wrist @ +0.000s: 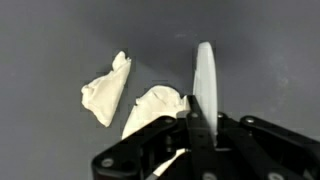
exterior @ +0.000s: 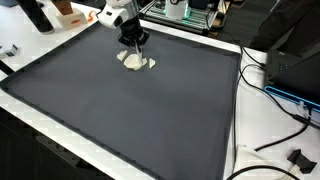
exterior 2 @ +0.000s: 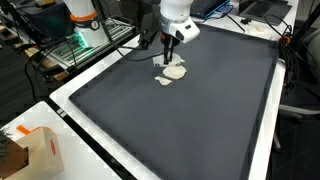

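The pincer (wrist: 204, 50) rises from the bottom of the wrist view, with a thin pale tool held upright just beside a crumpled cream scrap (wrist: 155, 108). The jaws are closed on the tool. A second scrap (wrist: 105, 90) lies near. Both rest on the dark mat (exterior: 140, 120), close to the far edge of the worktop (exterior 2: 62, 103).

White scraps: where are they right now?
In both exterior views the white scraps lie side by side on the dark mat, near its far edge, just under the gripper.
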`<control>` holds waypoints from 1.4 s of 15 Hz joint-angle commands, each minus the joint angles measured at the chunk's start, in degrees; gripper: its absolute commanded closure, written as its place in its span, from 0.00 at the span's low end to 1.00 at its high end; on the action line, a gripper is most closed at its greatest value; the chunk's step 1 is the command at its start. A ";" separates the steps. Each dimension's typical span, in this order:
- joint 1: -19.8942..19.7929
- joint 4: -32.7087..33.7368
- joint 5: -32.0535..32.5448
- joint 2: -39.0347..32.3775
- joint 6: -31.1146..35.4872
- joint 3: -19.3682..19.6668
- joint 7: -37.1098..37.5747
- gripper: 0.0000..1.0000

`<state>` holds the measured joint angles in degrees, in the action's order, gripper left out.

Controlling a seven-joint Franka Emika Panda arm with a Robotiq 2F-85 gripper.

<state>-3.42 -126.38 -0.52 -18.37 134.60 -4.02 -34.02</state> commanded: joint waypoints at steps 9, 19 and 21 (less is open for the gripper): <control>0.36 1.15 2.37 -8.49 4.79 -0.48 -5.10 0.99; 0.82 4.67 1.33 -10.85 5.23 -1.66 -3.93 0.99; 0.80 5.32 0.75 -11.19 5.68 -2.08 -4.05 0.99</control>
<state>-3.29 -123.49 1.10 -20.31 134.20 -4.99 -38.75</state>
